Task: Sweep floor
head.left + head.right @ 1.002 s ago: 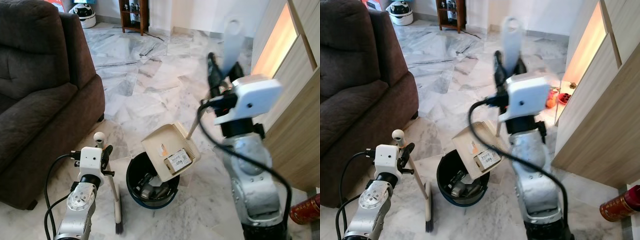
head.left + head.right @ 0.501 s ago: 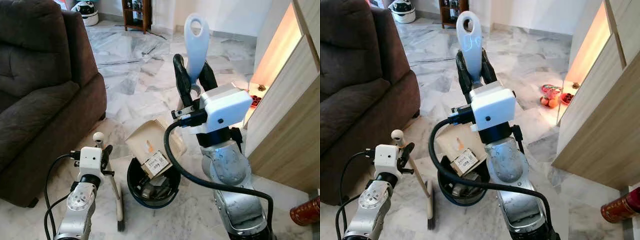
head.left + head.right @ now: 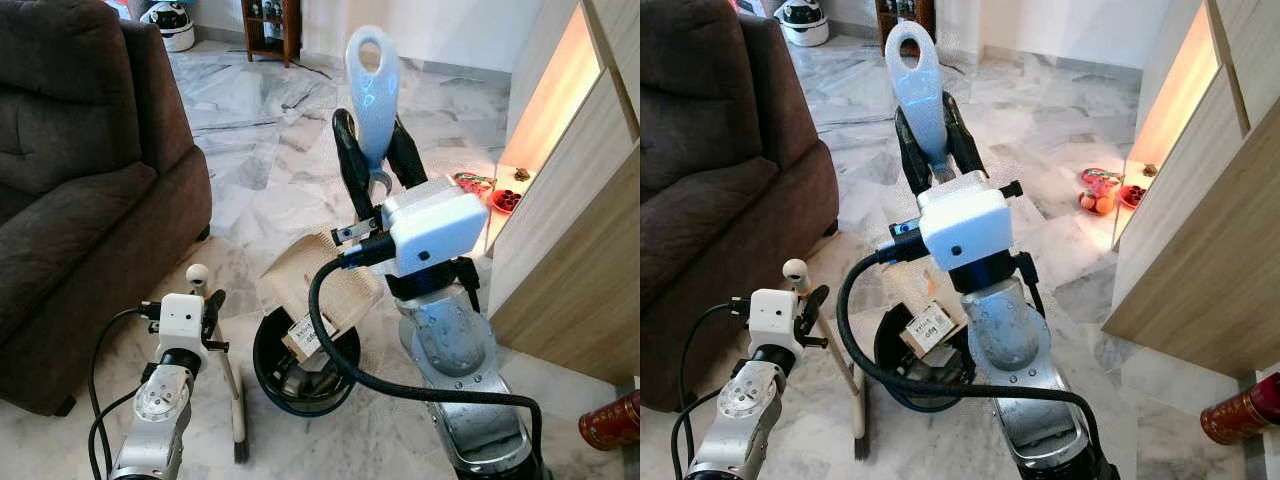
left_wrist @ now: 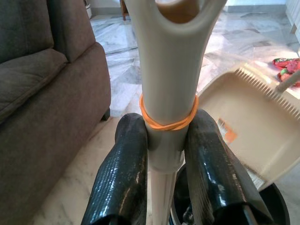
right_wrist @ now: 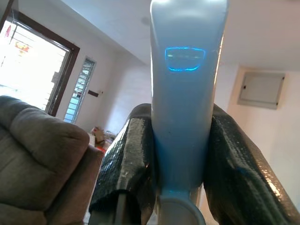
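Your right gripper point(image 3: 372, 160) is raised high at about 12 o'clock from the bin point(image 3: 275, 368), with its fingers point(image 5: 133, 159) closed on the pale blue handle point(image 3: 369, 85) of the dustpan point(image 3: 320, 275). The handle points up and ends in a hanging hole. The beige dustpan is tilted over the black bin, with its lower edge inside the rim. A white label point(image 3: 928, 325) with small dark writing is stuck on a small cardboard box at the pan's lower edge; you cannot read the words. Beside it there is a small orange mark point(image 4: 227, 132), also not readable.

Your left gripper point(image 4: 169, 140) is low, at about 9 o'clock from the bin, and its fingers point(image 4: 124, 164) hold the cream handle of the brush point(image 3: 236, 420) tightly, just under an orange rubber band point(image 4: 168, 121). The brush bristles touch the marble floor point(image 3: 270, 150) next to the bin.

The brown sofa point(image 3: 80, 180) stands at 9 o'clock, a wooden cabinet point(image 3: 590, 250) at 3 o'clock. A red can point(image 3: 608, 420) lies at about 4 o'clock; its printing is too small to read.
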